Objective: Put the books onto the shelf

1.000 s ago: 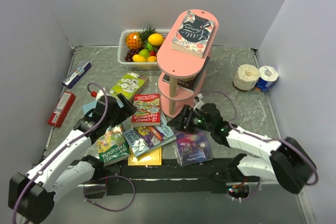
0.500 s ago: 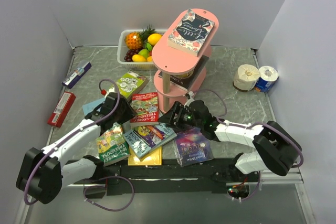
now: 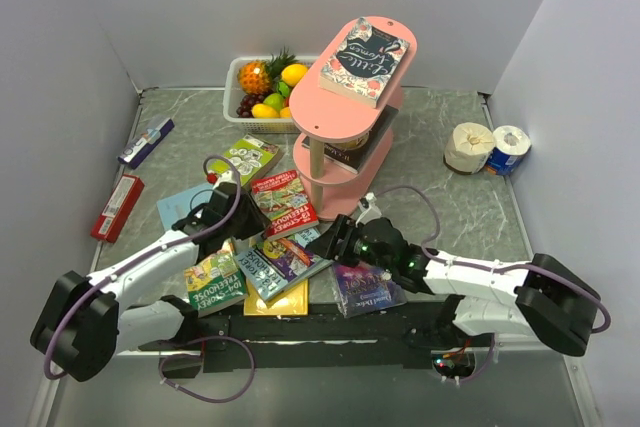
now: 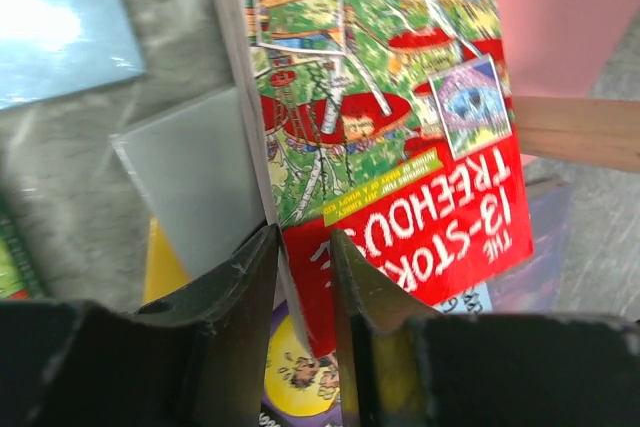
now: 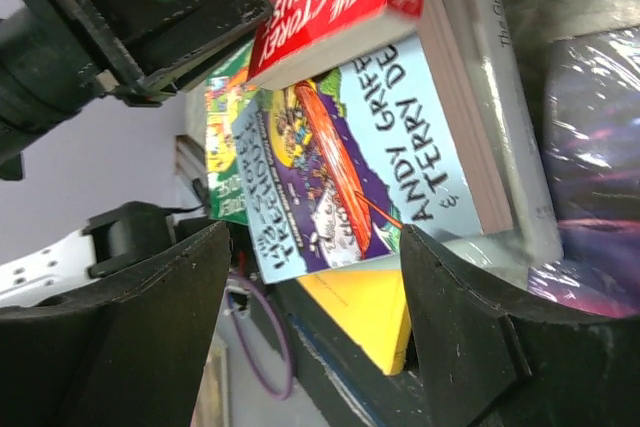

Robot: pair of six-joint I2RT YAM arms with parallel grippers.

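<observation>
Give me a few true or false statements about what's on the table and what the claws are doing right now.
The left claw pinches the red Treehouse book by its edge. True.
The top tier of the pink shelf is bare. False: a dark floral book lies on it.
The right claw is open and holds nothing. True.
The fruit basket sits beside the arms' bases. False: it sits at the far wall, behind the shelf.
Two toilet paper rolls sit right of the shelf. True.
</observation>
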